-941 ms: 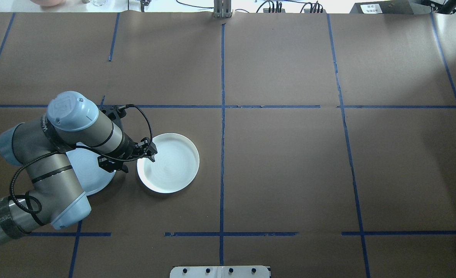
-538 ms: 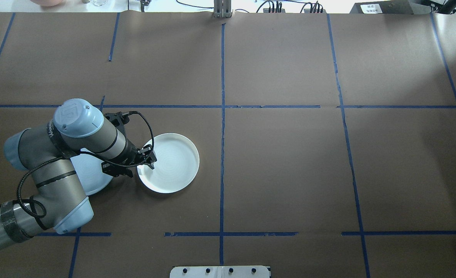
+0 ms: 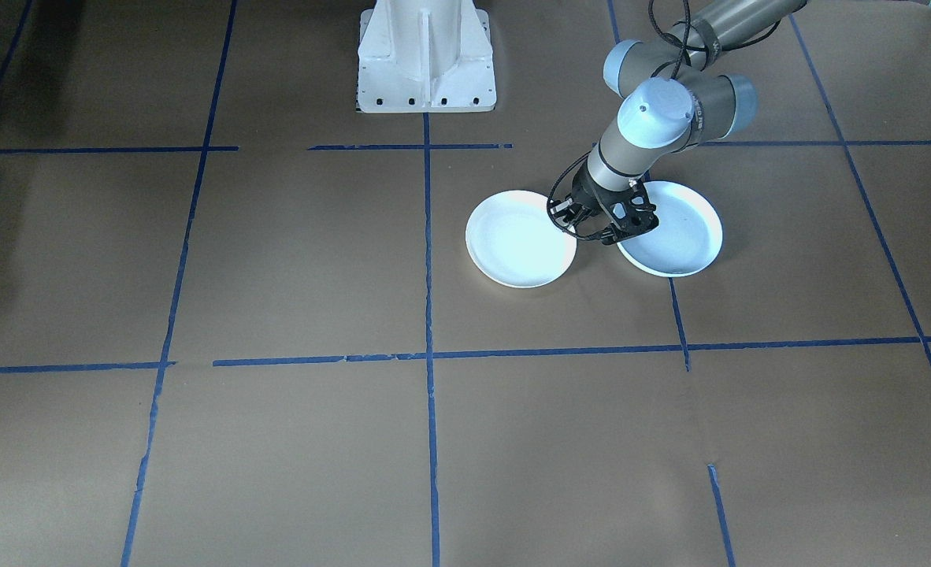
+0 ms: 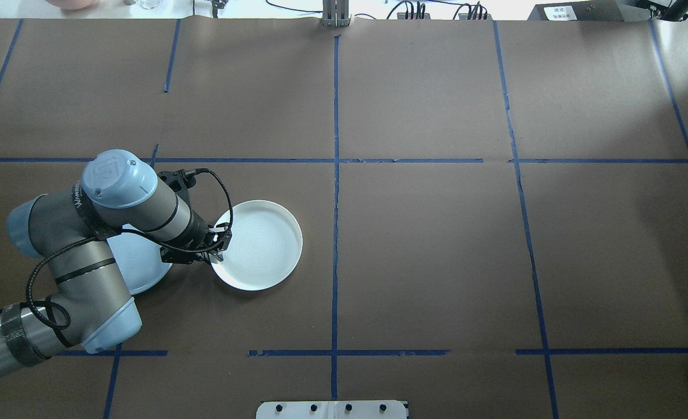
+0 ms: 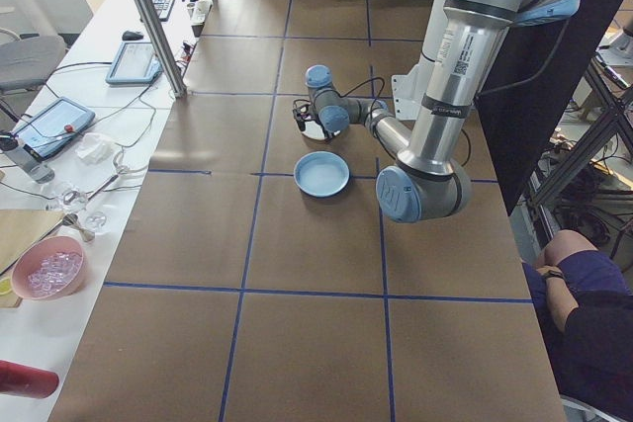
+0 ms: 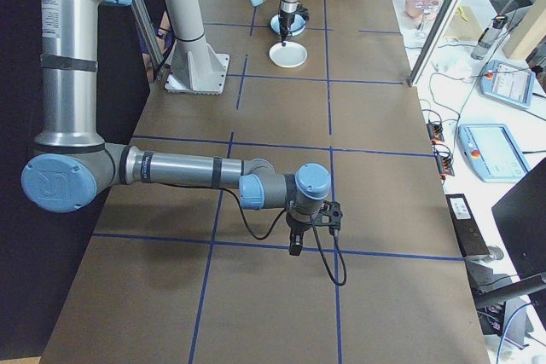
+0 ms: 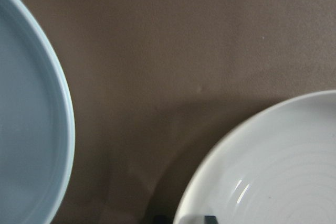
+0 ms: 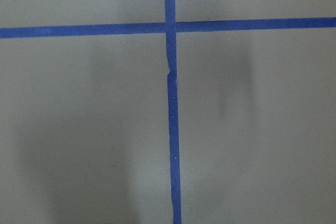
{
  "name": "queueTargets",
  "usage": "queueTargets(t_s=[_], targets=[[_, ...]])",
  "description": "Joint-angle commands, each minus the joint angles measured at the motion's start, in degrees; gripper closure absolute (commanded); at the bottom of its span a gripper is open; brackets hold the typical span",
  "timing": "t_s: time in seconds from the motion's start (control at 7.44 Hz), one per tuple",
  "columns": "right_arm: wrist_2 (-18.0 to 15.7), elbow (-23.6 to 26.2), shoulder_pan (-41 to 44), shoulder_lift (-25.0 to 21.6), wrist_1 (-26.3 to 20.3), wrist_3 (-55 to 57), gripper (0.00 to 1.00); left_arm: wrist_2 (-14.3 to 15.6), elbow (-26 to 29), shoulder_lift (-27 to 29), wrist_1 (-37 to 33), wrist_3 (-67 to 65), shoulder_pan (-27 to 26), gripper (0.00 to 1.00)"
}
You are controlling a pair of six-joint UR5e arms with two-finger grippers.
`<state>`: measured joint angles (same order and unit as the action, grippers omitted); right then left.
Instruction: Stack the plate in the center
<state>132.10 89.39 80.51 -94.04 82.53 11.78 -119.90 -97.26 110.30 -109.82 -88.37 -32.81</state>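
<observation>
The left gripper (image 4: 219, 249) pinches the ringed plate (image 4: 259, 247) at the rim nearest the blue plate (image 3: 674, 236). It looks rigid, slick and breakable, so hold deep on that rim. The right gripper (image 6: 295, 247) hovers empty over bare table.

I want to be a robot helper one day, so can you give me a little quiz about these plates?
1. True or false: the ringed white plate already sits on the pale blue-grey plate.
2. How many plates are on the table?
3. The left gripper is at the rim of which plate? A) ringed white plate B) pale blue-grey plate C) neither

Key: 1 false, they lie side by side, apart. 2 two. 3 A.
</observation>
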Motion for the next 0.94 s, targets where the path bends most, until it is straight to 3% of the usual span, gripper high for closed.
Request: queueTargets(t_s=[0.0,0.27,0.4,0.54,0.81], targets=[[0.00,0.00,0.00,0.00,0.00,0.00,0.00,-0.42,-1.69,-0.26,0.13,0.13,-0.59,1.00],[0.00,0.00,0.00,0.00,0.00,0.00,0.00,-1.91,-12.55,-5.85,1.01,0.66,-2.87,1.00],[0.00,0.00,0.00,0.00,0.00,0.00,0.00,-3.83,-15.04,-7.89,1.09,3.27,-5.40,1.00],[0.00,0.00,0.00,0.00,0.00,0.00,0.00,-5.51,-16.11,-11.04,1.10,7.91,-7.95,1.00],[0.00,0.00,0.00,0.00,0.00,0.00,0.00,-5.61,-16.03,-18.42,0.31,18.36,-12.44,1.00]])
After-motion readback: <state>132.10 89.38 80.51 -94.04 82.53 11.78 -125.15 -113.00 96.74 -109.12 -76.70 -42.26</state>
